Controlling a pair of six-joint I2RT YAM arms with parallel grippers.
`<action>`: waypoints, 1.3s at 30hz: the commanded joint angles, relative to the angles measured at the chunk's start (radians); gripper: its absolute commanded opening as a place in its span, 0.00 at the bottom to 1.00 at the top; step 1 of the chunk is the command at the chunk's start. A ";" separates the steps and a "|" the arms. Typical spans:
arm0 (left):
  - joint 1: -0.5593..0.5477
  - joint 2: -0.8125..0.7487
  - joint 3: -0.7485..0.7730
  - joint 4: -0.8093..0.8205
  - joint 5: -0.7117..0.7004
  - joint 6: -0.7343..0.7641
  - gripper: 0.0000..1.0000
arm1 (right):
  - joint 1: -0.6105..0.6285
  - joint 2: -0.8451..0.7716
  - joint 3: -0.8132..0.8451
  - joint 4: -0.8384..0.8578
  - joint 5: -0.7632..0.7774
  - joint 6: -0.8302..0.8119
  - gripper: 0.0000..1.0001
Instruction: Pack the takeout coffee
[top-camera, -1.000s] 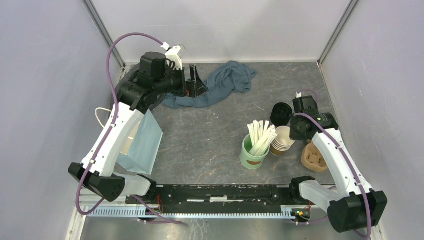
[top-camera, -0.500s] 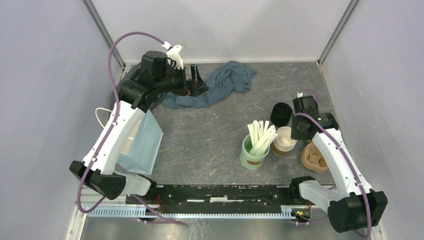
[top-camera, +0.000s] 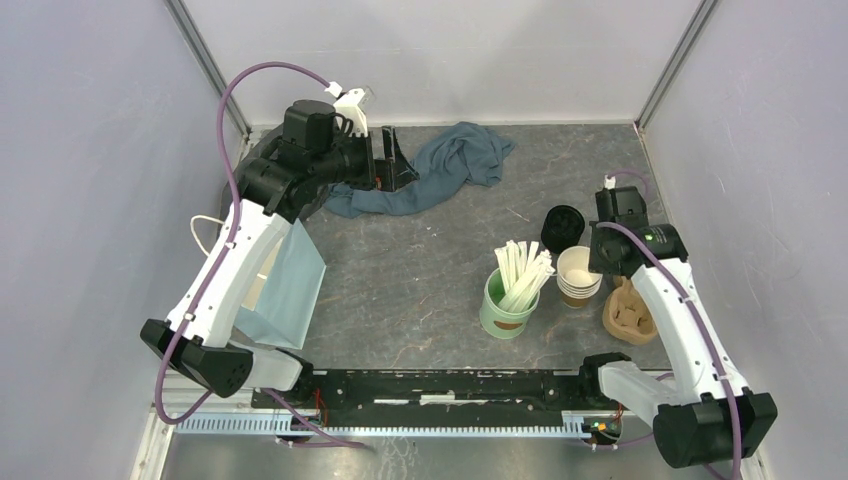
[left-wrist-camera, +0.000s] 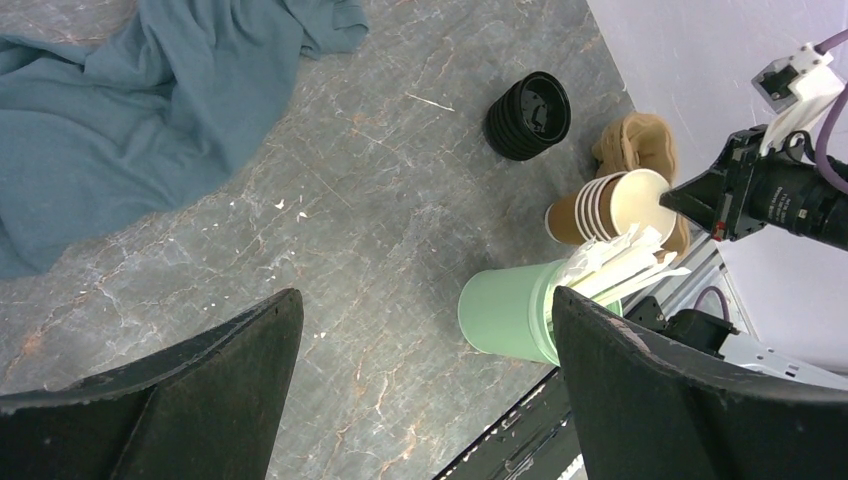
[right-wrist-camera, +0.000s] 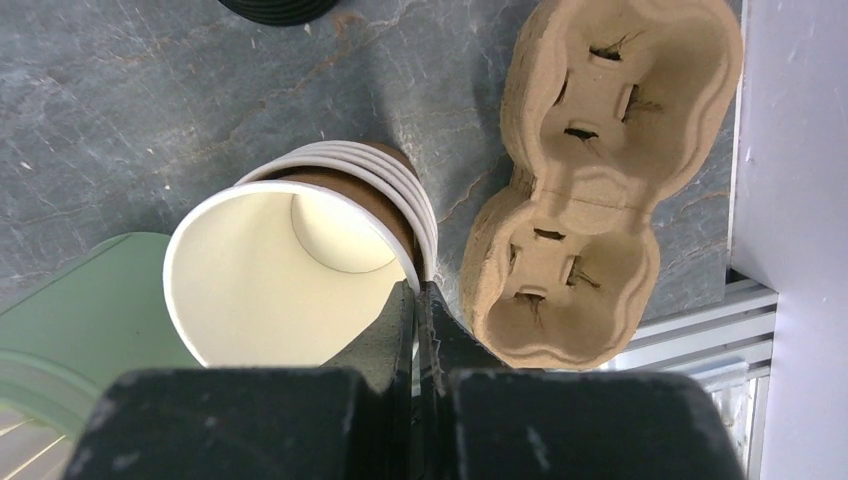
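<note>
R gripper (right-wrist-camera: 415, 300) was clenched on the rim of the top brown kraft paper cup w/ cream inside (right-wrist-camera: 270, 290). One finger looked to be inside the wall and one outside, a thin pinch. That cup sat atop a nested stack of matching lidless cups (top-camera: 580, 277) near the right edge of the grey stone-look tabletop (top-camera: 420, 270). The stack stood between the pale green cup of wooden stirrers (left-wrist-camera: 505, 310) and the two-well brown moulded-pulp carrier (right-wrist-camera: 590, 180), which lay just beside it at the right edge. Stack looked upright, not tilted.

Step, as I read it: peel one cup off the stack. To do it well:
- pull slowly along the stack's own axis, w/ a slight twist so lower cups don't ride up
- keep the pinch light enough not to crease the rim
- stay clear of the stirrers

Task thing's look: no lidded coffee visible. The held cup was open and empty, w/ a rolled pale rim. The ribbed stack of round black plastic sip lids (left-wrist-camera: 528, 115) sat apart, farther from the near edge.

L gripper (left-wrist-camera: 425, 300) was released, wide and empty, near the far-left corner by the crumpled blue-grey cloth (left-wrist-camera: 130, 110).
</note>
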 joint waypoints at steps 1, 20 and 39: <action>-0.003 0.006 0.031 0.017 0.026 0.033 1.00 | -0.004 -0.022 0.069 -0.011 0.017 0.013 0.00; -0.005 0.011 -0.001 0.025 0.054 0.018 1.00 | -0.004 -0.048 0.365 -0.173 -0.018 0.029 0.00; -0.367 0.059 -0.512 0.202 -0.022 -0.321 0.95 | -0.004 -0.161 0.592 -0.156 -0.198 -0.084 0.00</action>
